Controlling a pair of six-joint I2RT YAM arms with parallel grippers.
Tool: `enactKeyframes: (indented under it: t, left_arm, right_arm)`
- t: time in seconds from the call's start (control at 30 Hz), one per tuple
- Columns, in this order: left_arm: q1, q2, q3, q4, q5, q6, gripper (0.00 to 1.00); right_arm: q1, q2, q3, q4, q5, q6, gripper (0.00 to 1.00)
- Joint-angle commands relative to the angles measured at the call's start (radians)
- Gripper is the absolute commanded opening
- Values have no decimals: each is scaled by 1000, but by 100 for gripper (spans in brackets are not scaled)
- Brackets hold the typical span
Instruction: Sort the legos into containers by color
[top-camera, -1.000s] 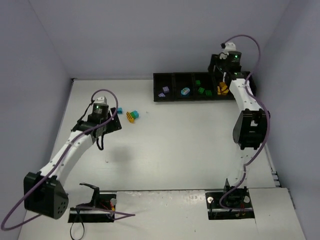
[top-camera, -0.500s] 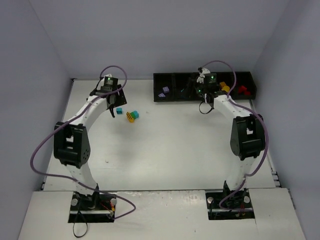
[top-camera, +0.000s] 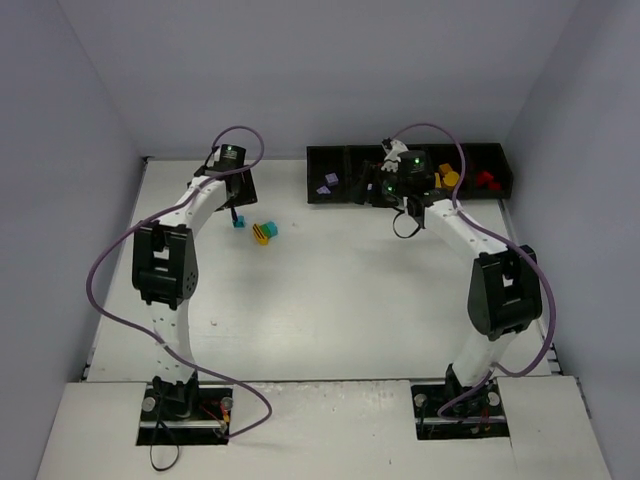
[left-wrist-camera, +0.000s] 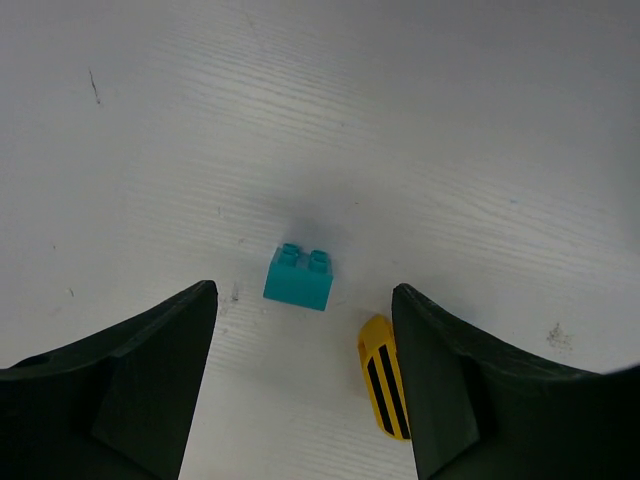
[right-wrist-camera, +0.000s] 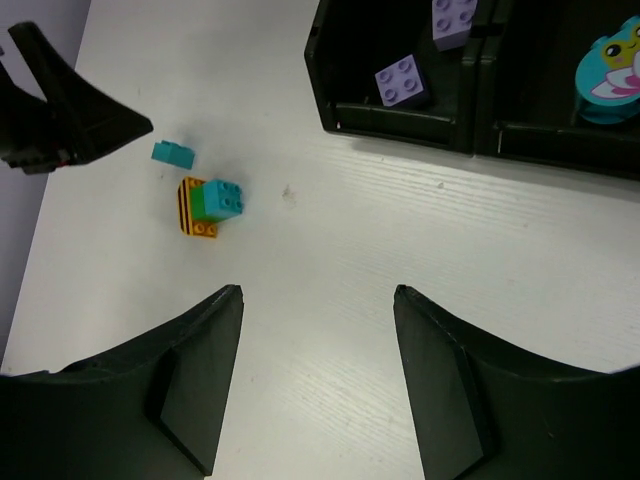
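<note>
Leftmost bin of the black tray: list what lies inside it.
Two lilac bricks show inside; the second is partly cut off by the right wrist view's edge. The bin's far end is out of that view.

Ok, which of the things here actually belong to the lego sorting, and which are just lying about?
Part of the job:
loose teal brick
yellow, green and teal stack
black tray
lilac bricks, teal round piece, orange pieces and red bricks, all in its bins

Just there:
purple cables
black base plates
white table
</note>
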Motion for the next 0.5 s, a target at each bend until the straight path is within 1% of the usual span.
enactKeyframes:
  t: [0.0, 0.07, 0.27, 0.4, 0.47]
  left_arm:
    - [14, 14, 81, -46, -3, 23, 64]
    - [16, 34, 95, -63, 2, 18, 63]
    - [18, 47, 49, -38, 32, 24, 62]
    - [19, 60, 46, -32, 45, 36, 60]
    - [19, 73, 50, -26, 45, 49, 57]
  right_arm:
    - [14, -61, 15, -9, -7, -15, 59]
    - [20, -71, 10, -15, -8, -14, 59]
    - [39, -92, -20, -37, -5, -29, 59]
    - [46, -103, -39, -47, -19, -34, 59]
    - [53, -114, -50, -52, -19, -38, 59]
